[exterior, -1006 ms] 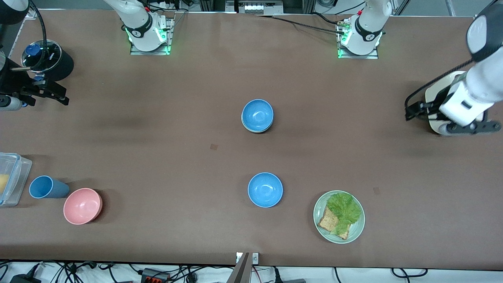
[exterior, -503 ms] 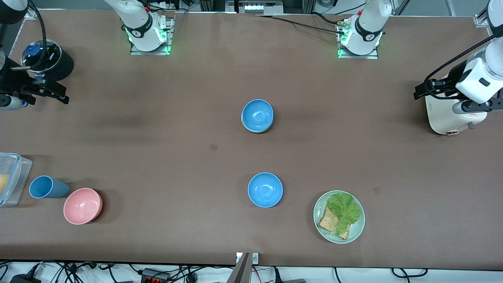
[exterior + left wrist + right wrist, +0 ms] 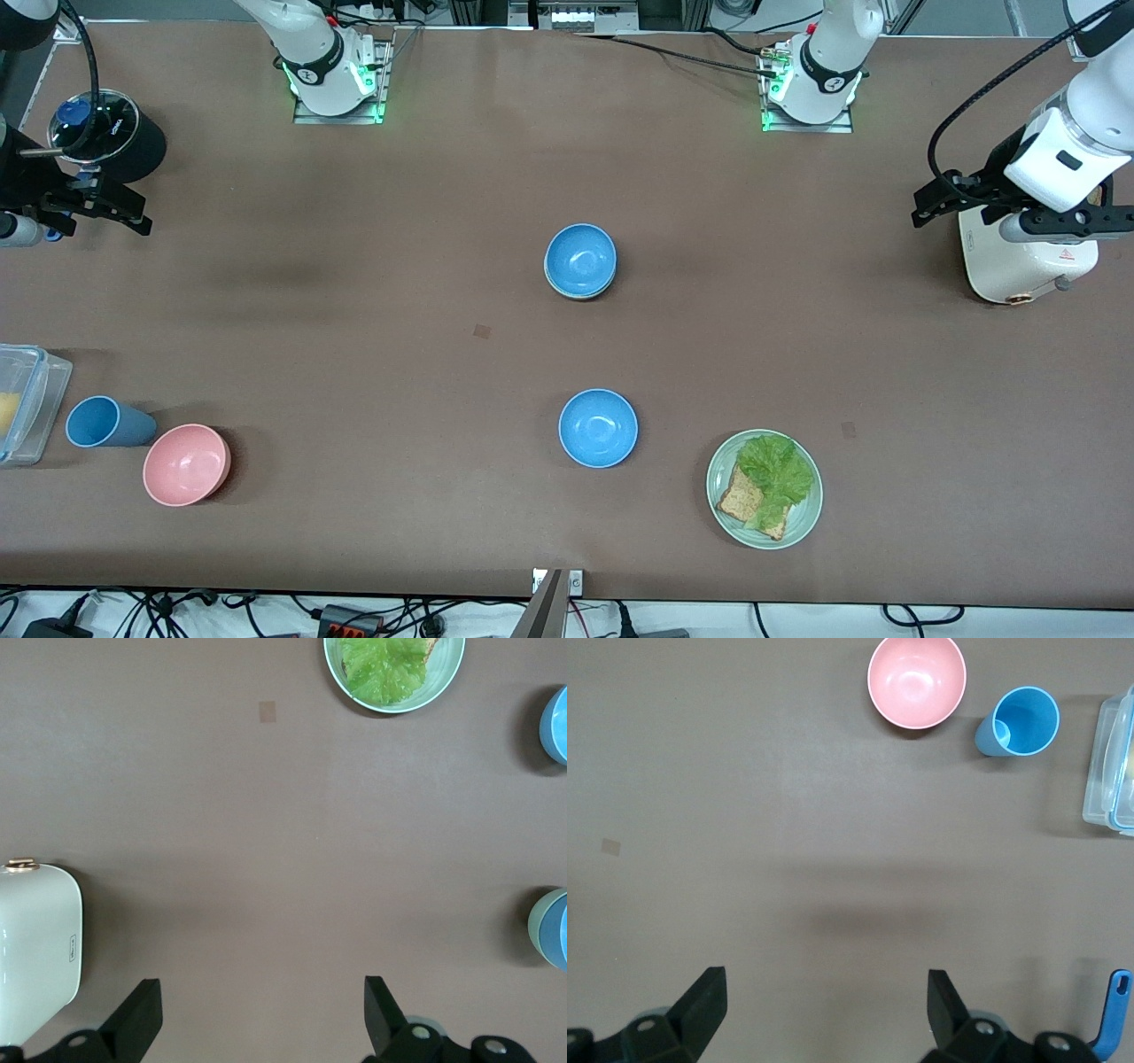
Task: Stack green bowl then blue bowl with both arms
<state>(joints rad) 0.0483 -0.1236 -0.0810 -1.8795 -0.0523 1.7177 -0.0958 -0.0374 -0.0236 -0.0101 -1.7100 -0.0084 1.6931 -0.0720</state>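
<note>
We only catch a sliver of the green bowl under the blue bowl sitting in it. The clear box is chopped off by the frame edge, and we can't make out what's yellow inside.

Brown table. 2 sky-blue bowls: blue bowl nested in pale mint green bowl; second blue bowl. Pink bowl. Darker blue cup. Pale green plate bearing green lettuce, brown bread. Cream appliance. White arms, black grippers.
</note>
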